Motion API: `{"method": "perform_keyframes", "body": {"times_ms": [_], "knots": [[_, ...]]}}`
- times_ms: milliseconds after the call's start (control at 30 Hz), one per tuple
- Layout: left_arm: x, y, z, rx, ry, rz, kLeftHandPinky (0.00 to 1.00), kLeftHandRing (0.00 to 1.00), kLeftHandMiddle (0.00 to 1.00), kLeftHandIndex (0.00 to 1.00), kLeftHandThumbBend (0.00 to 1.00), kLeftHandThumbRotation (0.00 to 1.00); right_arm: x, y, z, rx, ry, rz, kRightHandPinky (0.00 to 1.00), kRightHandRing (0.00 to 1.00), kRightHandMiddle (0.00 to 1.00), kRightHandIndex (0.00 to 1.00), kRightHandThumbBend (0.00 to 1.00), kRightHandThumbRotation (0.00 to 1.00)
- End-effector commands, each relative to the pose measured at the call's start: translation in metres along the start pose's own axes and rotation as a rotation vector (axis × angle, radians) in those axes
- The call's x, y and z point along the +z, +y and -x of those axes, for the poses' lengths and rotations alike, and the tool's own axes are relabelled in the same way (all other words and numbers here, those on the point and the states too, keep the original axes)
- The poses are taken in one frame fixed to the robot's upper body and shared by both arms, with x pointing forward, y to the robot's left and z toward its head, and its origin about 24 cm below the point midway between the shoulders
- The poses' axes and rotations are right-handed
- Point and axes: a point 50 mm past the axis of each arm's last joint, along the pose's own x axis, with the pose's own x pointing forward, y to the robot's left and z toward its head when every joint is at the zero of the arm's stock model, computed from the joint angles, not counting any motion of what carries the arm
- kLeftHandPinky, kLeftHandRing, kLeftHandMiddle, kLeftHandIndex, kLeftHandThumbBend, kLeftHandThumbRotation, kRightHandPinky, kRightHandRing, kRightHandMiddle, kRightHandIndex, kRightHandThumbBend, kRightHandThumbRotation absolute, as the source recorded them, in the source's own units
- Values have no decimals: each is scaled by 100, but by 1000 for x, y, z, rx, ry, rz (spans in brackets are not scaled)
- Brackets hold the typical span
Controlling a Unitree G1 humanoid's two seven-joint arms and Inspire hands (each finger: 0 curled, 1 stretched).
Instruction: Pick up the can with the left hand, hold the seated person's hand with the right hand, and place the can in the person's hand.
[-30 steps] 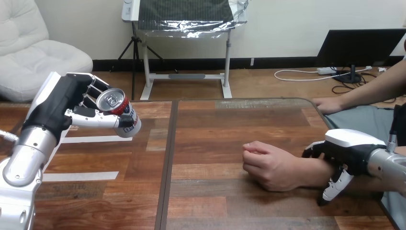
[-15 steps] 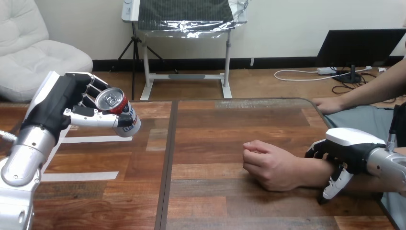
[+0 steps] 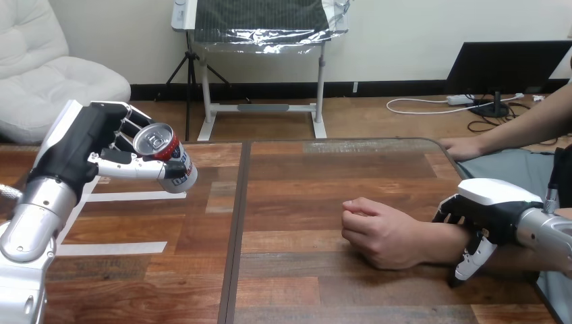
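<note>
My left hand (image 3: 81, 145) is raised above the table's left part, with fingers and thumb curled round a red, white and blue can (image 3: 164, 156). The can is tilted, its silver top facing up and toward me. The person's hand (image 3: 378, 229) lies on the wooden table (image 3: 303, 182) at centre right as a loose fist. Their forearm runs off to the right. My right hand (image 3: 496, 206) sits over that forearm just behind the wrist. Its fingers curl over the far side and its thumb (image 3: 472, 256) reaches down the near side.
The person's other hand (image 3: 465, 147) rests flat at the table's far right edge. White tape stripes (image 3: 128, 196) cross the left tabletop below the can. A dark seam (image 3: 236, 223) divides the table from front to back.
My left hand has drifted slightly left with the can. My right hand has curled its fingers in a little more over the forearm. The person's fist has stayed still.
</note>
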Motion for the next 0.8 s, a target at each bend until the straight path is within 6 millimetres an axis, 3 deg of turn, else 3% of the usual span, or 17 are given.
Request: {"method": "perform_keyframes", "body": {"times_ms": [0, 333, 767], "knots": [[29, 18, -3, 56, -123, -35, 30, 35, 38, 42, 77, 0, -4, 37, -3, 113, 42, -8, 36, 46, 55, 65, 91, 4], [29, 17, -3, 53, -121, -29, 30, 35, 38, 42, 77, 0, -2, 41, -4, 115, 50, 1, 35, 45, 53, 59, 89, 6], [29, 16, -4, 52, -124, -21, 30, 35, 38, 42, 77, 0, 0, 44, -5, 108, 34, -35, 23, 32, 42, 53, 89, 4]]}}
